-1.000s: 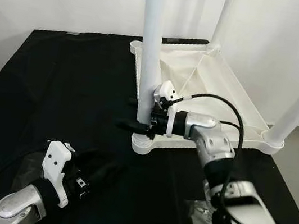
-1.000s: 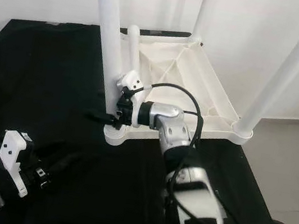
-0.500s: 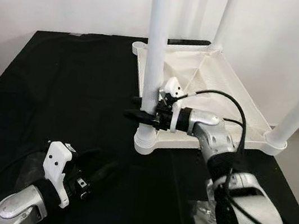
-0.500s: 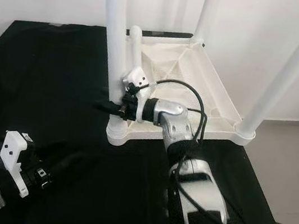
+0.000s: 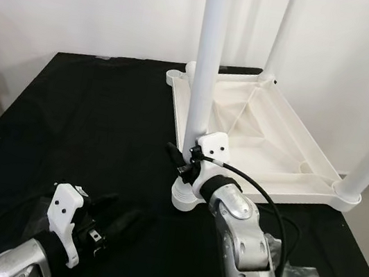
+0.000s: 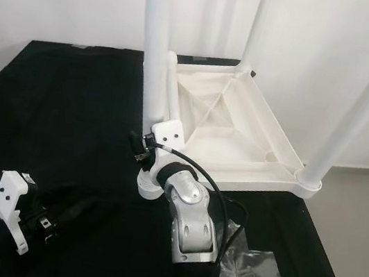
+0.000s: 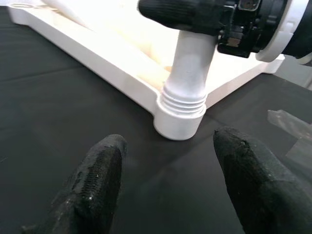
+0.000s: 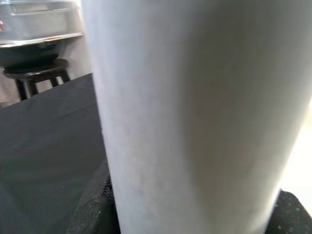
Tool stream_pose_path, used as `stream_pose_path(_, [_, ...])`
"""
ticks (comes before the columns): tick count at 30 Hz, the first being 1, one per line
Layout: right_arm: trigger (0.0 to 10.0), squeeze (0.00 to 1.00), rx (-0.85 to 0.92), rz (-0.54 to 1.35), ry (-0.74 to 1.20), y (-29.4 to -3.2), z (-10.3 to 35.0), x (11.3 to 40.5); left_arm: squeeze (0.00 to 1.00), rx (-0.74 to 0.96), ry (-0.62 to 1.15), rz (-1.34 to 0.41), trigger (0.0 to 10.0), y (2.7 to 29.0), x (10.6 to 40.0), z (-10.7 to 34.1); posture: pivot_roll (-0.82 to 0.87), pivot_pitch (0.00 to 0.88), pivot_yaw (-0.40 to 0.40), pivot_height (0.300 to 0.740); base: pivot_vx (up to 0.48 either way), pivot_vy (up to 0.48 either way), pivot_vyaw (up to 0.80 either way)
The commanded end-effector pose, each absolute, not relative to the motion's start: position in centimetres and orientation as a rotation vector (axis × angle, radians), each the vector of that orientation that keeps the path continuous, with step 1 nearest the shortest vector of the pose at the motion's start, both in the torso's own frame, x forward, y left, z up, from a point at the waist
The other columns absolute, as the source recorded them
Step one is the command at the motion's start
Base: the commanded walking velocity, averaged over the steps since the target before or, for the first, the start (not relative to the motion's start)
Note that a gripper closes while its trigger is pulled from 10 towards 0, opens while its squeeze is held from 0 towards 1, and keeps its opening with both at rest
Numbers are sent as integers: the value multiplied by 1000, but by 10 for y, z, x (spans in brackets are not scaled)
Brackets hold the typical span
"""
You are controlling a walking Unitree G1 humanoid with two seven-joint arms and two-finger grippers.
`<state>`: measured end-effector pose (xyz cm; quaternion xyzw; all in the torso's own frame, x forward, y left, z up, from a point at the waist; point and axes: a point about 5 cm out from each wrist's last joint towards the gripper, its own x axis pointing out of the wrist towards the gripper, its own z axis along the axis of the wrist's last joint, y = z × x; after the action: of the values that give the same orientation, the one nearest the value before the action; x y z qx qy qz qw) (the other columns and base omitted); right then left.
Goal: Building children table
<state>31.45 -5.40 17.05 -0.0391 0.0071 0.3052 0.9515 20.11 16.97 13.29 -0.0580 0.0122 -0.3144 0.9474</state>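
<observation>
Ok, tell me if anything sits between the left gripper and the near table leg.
Nothing visible does. The left gripper hangs open over bare black cloth, facing the near leg. The right gripper grips that leg just above its socket.

The upturned children's table (image 5: 262, 133) and its near leg (image 5: 204, 78) look like smooth white plastic with a soft sheen, the leg ending in a ribbed collar (image 7: 184, 100). A matt black cloth (image 5: 89, 116) covers the tabletop, and crinkled clear film (image 6: 251, 269) lies at its 5 o'clock corner. The left claw (image 7: 170, 180) has fingers (image 7: 97, 180) of rough, grainy black padding, and the right arm (image 5: 244, 229) is brushed silver metal.
</observation>
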Motion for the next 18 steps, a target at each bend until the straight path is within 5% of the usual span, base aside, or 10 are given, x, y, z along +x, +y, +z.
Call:
stream_pose_path(1, [10000,0,-85,617,211,-56,132,315,0,-116,40,-640,10000,172,201,131,3,90,24,740,0,0,0])
stream_pose_path(2, [10000,1000,-63,656,212,-53,136,318,0,-115,38,-636,10000,172,202,130,8,88,22,740,0,0,0])
stream_pose_path(8, [10000,1000,-2,875,97,-43,168,333,0,-117,35,-633,10000,170,203,130,9,83,20,740,0,0,0])
stream_pose_path(9, [10000,620,-12,983,59,-45,178,338,0,-117,35,-633,10000,169,203,130,10,81,19,740,0,0,0])
stream_pose_path(11, [10000,620,-23,1042,42,-46,184,338,0,-117,34,-634,10000,169,204,130,10,81,19,740,0,0,0])
stream_pose_path(12, [10000,0,-84,1151,27,-51,187,339,0,-118,33,-634,10000,169,204,130,12,77,18,740,0,0,0])
stream_pose_path(18, [10000,0,-153,1346,58,-62,191,346,0,-119,30,-633,10000,168,205,130,12,75,18,740,0,0,0])
